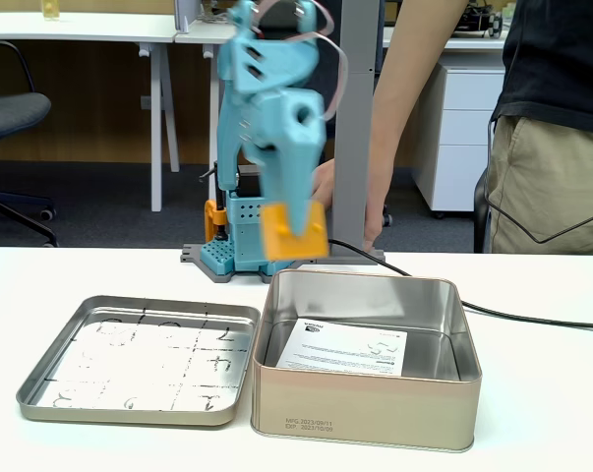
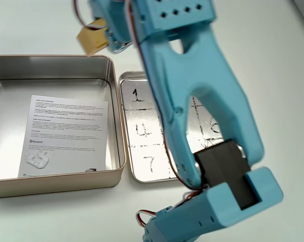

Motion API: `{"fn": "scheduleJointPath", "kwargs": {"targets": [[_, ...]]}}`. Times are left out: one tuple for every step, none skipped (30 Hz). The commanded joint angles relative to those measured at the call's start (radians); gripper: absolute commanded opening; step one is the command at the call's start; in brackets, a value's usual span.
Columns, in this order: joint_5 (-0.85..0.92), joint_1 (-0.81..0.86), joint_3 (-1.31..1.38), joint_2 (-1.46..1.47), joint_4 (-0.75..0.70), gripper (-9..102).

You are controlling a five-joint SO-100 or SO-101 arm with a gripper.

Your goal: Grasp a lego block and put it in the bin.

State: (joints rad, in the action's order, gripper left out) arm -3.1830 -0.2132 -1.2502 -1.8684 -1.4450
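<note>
Pincer [image 1: 294, 228] clamped on the block [image 1: 294, 233], held in the air above the bin's [image 1: 365, 418] far rim, not touching it. Bin sits on the white counter [image 1: 552, 393] with a leaflet [image 2: 63, 133] inside. Scribbled tray [image 1: 40, 388] just beside the bin. Person [image 1: 557, 118] stands behind the counter.

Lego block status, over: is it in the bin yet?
End effector shut on lego block, raised by the bin's far rim. Not yet released. Bin holds a paper leaflet with a small white piece on it. Person's hand behind the arm, clear of the drop.
</note>
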Motion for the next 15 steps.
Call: {"fn": "scheduleJointPath", "kwargs": {"targets": [[-0.043,-0.101,-0.021,0.035,0.002,0],[-0.034,-0.123,-0.038,0.057,0.017,0],[-0.021,-0.138,-0.049,0.077,0.026,0],[-0.015,-0.152,-0.054,0.097,0.029,0],[-0.003,-0.164,-0.06,0.117,0.034,0],[0.018,-0.175,-0.072,0.133,0.046,0],[0.037,-0.189,-0.089,0.15,0.066,0],[0.054,-0.201,-0.095,0.173,0.078,0],[0.069,-0.213,-0.098,0.199,0.094,0],[0.083,-0.224,-0.098,0.225,0.107,0],[0.103,-0.233,-0.098,0.25,0.12,0],[0.118,-0.241,-0.098,0.273,0.129,0],[0.137,-0.245,-0.098,0.295,0.138,0],[0.152,-0.249,-0.098,0.313,0.146,0],[0.163,-0.25,-0.098,0.33,0.15,0]]}}
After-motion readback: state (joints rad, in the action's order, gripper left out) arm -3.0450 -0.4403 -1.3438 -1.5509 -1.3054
